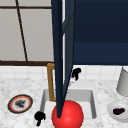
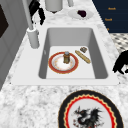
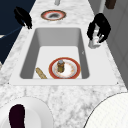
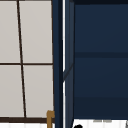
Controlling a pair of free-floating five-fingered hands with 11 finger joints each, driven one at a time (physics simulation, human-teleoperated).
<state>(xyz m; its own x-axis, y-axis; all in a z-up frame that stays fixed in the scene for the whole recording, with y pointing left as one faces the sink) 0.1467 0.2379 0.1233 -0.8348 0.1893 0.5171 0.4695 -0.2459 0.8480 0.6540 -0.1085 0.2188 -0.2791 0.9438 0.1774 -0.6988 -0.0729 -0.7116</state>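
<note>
My left hand (image 1: 39, 117) hovers at the sink's front left corner with its fingers hanging loose and holding nothing; it also shows as the hand (image 2: 122, 62) at the front counter edge and as the hand (image 3: 22, 16). My right hand (image 1: 75, 73) hangs behind the sink, just over the faucet (image 3: 94, 42). Its fingers (image 3: 98, 26) droop around the faucet top without a clear grip. In the left side view this hand (image 2: 35, 8) is beside the faucet (image 2: 32, 37). In the sink (image 2: 100, 62) lies a red-rimmed plate (image 2: 62, 64) with a small jar (image 2: 66, 57) standing on it.
An open dark blue cabinet door (image 1: 60, 57) stands edge-on above the sink. A red ball (image 1: 67, 115) sits at the front. A breadstick (image 2: 82, 56) lies in the sink. A patterned plate (image 1: 20, 103) sits on the left, a bowl (image 1: 118, 111) and a grey canister (image 1: 123, 82) on the right.
</note>
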